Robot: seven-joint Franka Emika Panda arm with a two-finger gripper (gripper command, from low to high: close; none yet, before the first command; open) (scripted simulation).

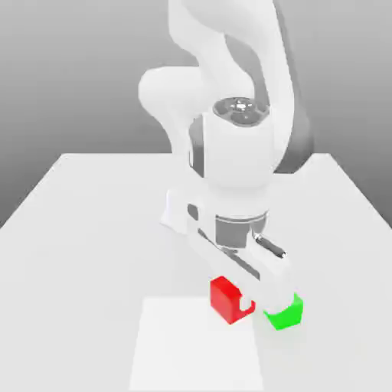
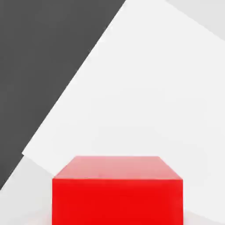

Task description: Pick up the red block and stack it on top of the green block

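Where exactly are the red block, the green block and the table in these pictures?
red block (image 1: 224, 297): exterior view, on its front face.
green block (image 1: 286, 315): exterior view, on its front face beside the red one.
table (image 1: 92, 230): exterior view, on its bare white top.

The red block (image 1: 228, 298) is held in the gripper above the table (image 1: 92, 230), just beside the green block (image 1: 285, 314) on the exterior view's left.
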